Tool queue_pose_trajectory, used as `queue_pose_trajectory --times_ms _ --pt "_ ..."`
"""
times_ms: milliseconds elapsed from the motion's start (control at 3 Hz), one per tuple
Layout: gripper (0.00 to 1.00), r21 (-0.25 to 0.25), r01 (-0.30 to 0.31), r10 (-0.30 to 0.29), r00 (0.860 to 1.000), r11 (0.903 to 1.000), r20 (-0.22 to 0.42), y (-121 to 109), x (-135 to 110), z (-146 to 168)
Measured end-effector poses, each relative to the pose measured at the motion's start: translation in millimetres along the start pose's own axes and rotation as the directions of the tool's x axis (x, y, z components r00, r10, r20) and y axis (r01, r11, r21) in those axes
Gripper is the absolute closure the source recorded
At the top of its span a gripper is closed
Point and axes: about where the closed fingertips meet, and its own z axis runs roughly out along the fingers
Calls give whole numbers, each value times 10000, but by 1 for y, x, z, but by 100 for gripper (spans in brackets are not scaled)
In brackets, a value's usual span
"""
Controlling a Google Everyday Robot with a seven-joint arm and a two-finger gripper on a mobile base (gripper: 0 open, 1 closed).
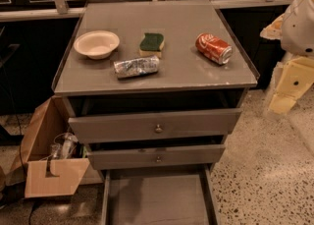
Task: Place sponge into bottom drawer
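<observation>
The sponge [151,43], dark green on top over pale yellow foam, lies flat near the middle of the grey cabinet top [186,74]. The bottom drawer [157,197] is pulled out at the lower edge of the view, a shallow grey tray with nothing visible in it. My gripper [285,96], pale yellow under a white arm, hangs at the right edge of the view. It is beside the cabinet, to the right of its top edge, well apart from the sponge, and holds nothing.
On the cabinet top, a cream bowl [96,43] sits left of the sponge, a crumpled silver foil packet [137,66] just in front of it, and a red soda can [214,48] lies on its side to the right. The two knobbed upper drawers [157,126] are slightly open. A cardboard box [49,170] stands on the floor at left.
</observation>
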Motion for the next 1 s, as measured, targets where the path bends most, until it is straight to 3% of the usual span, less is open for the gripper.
queue_pose_trajectory --times_ms 333,1000 --pt "0 -1 3 -3 10000 10000 2 0 0 0" --pt "0 -496 728 -709 9967 9961 392 -17 -38 11"
